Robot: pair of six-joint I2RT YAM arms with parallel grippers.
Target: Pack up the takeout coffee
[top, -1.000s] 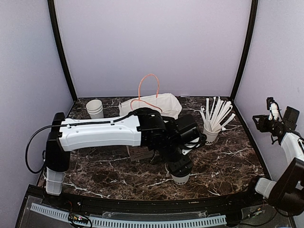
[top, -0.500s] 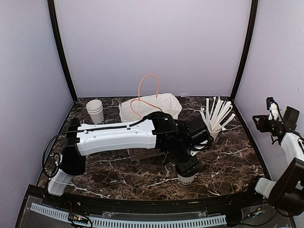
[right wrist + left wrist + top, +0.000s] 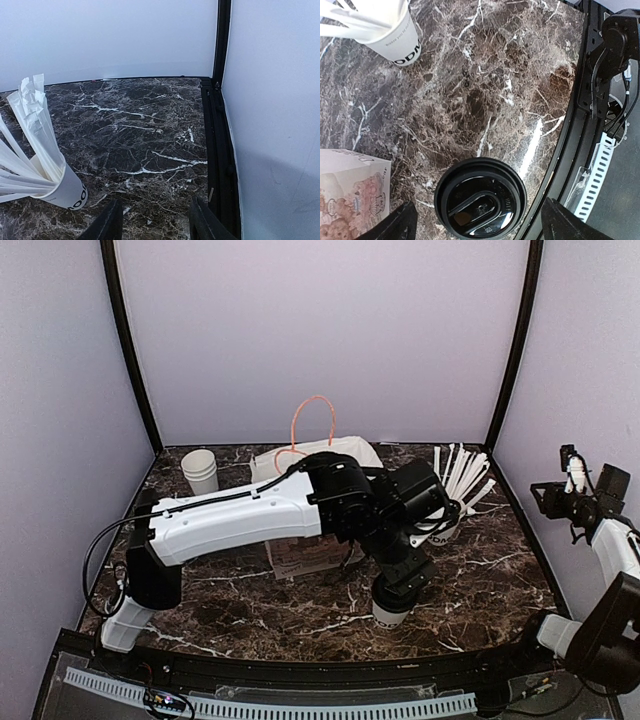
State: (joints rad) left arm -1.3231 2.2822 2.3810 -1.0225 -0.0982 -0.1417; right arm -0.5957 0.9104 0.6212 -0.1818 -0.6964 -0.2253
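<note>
The takeout coffee (image 3: 480, 197), a white cup under a black lid, stands near the table's front edge (image 3: 390, 616). My left gripper (image 3: 479, 216) hangs right above it, open, one finger on each side of the lid with a gap at both sides; in the top view the left gripper (image 3: 400, 582) covers only part of the lid. The white paper bag (image 3: 335, 456) with an orange handle stands at the back centre. My right gripper (image 3: 155, 222) is open with nothing in it, held off the table's right edge (image 3: 568, 492).
A white cup of wrapped straws (image 3: 452, 508) (image 3: 395, 42) (image 3: 65, 192) stands right of centre. Nested white cups (image 3: 200, 470) sit back left. The paper bag's printed front (image 3: 300, 556) (image 3: 350, 192) lies under the left arm. The black table rim (image 3: 570, 150) runs close to the coffee.
The left arm has swung its wrist to the right and risen a little over the coffee, and its jaws have widened. The right arm has not moved.
</note>
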